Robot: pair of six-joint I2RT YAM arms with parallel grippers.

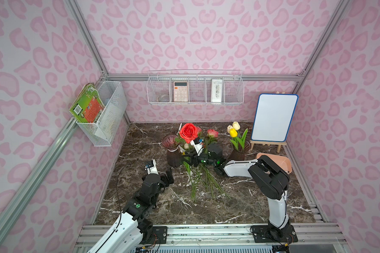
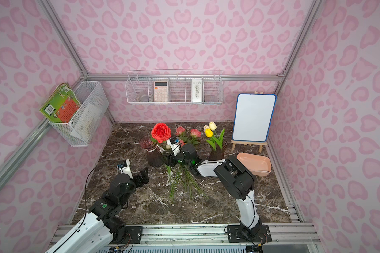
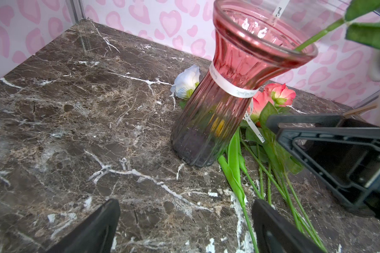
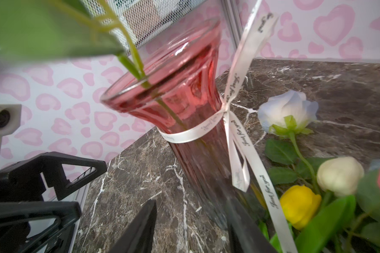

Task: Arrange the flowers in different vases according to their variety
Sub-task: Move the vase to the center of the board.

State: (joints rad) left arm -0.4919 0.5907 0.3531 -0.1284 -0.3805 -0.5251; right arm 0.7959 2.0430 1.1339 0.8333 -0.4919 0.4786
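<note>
A dark marble table (image 1: pixel 239 197) is holding two ribbed tinted vases, seen in both top views. The banded vase (image 1: pixel 172 156) is standing upright left of centre. A red rose (image 1: pixel 188 132) is leaning out of it, its stem running down through the rim. The plain vase (image 1: pixel 239 154) is standing well apart to the right, carrying yellow and cream tulips (image 1: pixel 233 131).

Between the vases, loose flowers (image 1: pixel 199 181) are lying in a heap on the table, stems fanning toward the robot and heads toward the back wall. A pale rose (image 4: pixel 287 111), a yellow tulip (image 4: pixel 299 206) and a cream tulip (image 4: pixel 339 175) are showing among them in the right wrist view.

The right gripper (image 1: pixel 187 158) is hovering low just beside the banded vase, over the heap. Its jaws are standing partly apart and seem to be gripping nothing, though the vase's foot is blurring into the gap. The left gripper (image 1: pixel 169 174) is hanging nearer the robot, close to the banded vase, jaws spread wide and empty. A peach tray (image 2: pixel 261 173) is sitting near the table's right edge.
</note>
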